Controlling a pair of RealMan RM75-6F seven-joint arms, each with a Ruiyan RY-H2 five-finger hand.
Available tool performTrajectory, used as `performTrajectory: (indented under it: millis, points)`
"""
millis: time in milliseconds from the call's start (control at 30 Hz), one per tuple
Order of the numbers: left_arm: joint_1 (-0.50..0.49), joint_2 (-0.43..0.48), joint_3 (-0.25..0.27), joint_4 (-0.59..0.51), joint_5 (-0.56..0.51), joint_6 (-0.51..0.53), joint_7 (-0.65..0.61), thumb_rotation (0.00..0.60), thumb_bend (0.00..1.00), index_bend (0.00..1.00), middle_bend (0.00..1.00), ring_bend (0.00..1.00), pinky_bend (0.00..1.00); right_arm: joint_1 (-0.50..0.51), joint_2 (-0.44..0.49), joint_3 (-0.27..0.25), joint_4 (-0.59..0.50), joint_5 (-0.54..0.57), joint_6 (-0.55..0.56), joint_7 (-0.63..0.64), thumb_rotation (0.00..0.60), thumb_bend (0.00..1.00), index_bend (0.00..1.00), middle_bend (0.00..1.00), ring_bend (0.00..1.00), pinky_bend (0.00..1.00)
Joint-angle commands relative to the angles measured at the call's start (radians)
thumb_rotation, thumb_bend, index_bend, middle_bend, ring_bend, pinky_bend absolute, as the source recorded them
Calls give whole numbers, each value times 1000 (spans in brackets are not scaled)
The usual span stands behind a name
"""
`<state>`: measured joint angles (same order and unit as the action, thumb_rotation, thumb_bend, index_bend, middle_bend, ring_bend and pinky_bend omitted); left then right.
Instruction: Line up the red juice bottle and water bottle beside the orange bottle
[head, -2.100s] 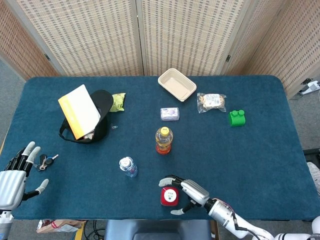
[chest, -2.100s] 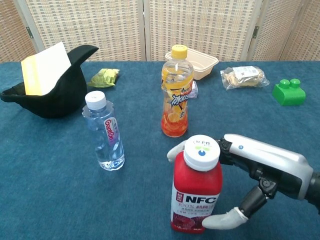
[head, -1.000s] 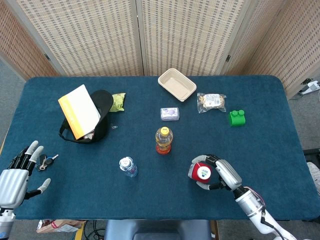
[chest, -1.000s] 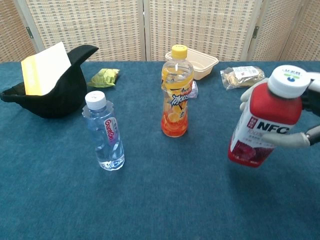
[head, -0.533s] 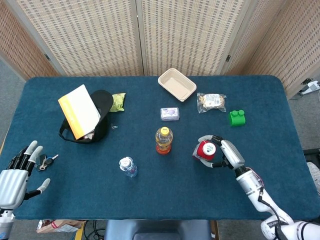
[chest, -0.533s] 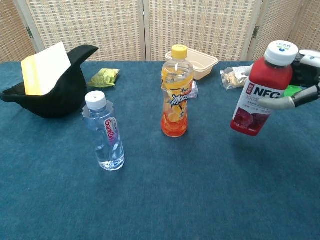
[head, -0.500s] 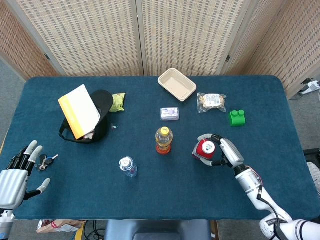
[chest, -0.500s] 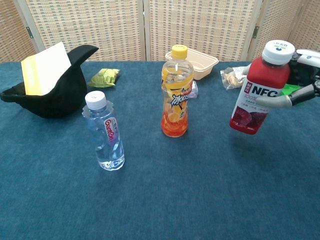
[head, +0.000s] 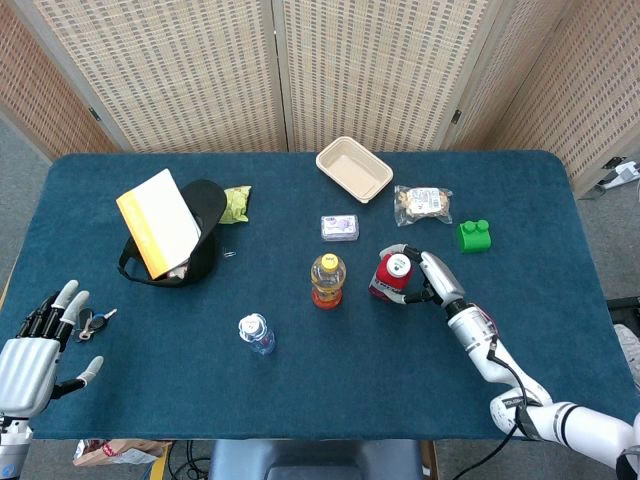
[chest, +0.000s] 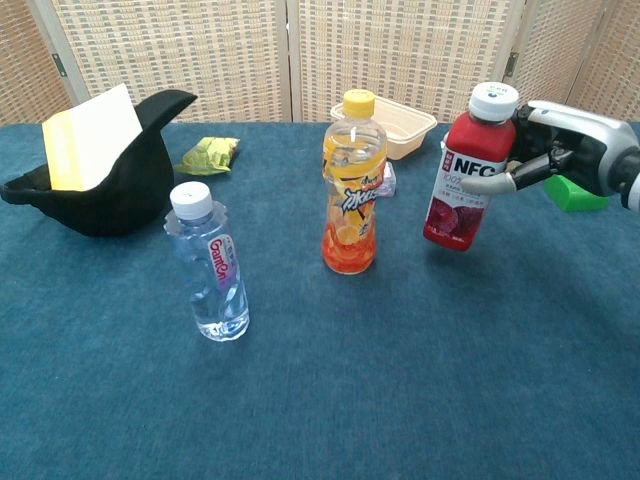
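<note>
The right hand (chest: 560, 150) holds the red juice bottle (chest: 463, 185) with its fingers wrapped around the upper part, near the white cap. The bottle leans a little and sits just to the right of the orange bottle (chest: 349, 190), with a small gap between them. In the chest view its bottom looks a bit above the blue table (chest: 330, 380), but it is hard to be sure. From the head view, the same hand (head: 425, 277) and the red juice bottle (head: 391, 275) are near the middle of the table, right beside the orange bottle (head: 327, 279).

The orange bottle stands up straight. The water bottle (chest: 209, 265) also stands up straight, to the left of the orange bottle and closer to the robot, apart from it.

The left hand (head: 28, 362) is at the near left edge of the table. Its fingers are spread apart and it holds nothing. A bunch of keys (head: 90, 322) lies just beside its fingertips.

Farther back there is a black cap (chest: 125, 180) with a yellow and white book (chest: 85, 135) in it, a small green snack bag (chest: 208, 153), a beige tray (chest: 400, 128), a clear bag of snacks (chest: 485, 154) and a green block (head: 474, 235).
</note>
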<state>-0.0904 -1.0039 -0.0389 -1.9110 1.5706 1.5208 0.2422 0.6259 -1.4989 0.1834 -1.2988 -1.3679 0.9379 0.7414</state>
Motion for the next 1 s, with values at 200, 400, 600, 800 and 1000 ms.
performTrajectory:
  millis: [200,400,600,800,1000]
  points:
    - [-5,2,-3,-13,-8,-9,20,600,224,14,0,24,134,36,-60,20,84,8,-44,57,600,371,528,352,231,224]
    - [-9,0,-3,-15,-13,-16,27,600,224,13,0,24,134,41,-81,16,110,3,-52,74,600,331,516,345,232,224]
    - [-10,-4,-3,-13,-14,-18,27,600,224,14,0,23,134,38,-76,3,105,-13,-54,83,600,311,484,333,236,224]
    - [-12,-4,-3,-12,-15,-20,28,600,224,14,0,23,134,37,-78,1,113,-11,-57,86,600,300,437,307,222,224]
    - [-12,-4,-1,-12,-20,-23,28,600,224,14,0,23,134,36,-77,-4,126,-20,-54,95,600,273,319,260,198,224]
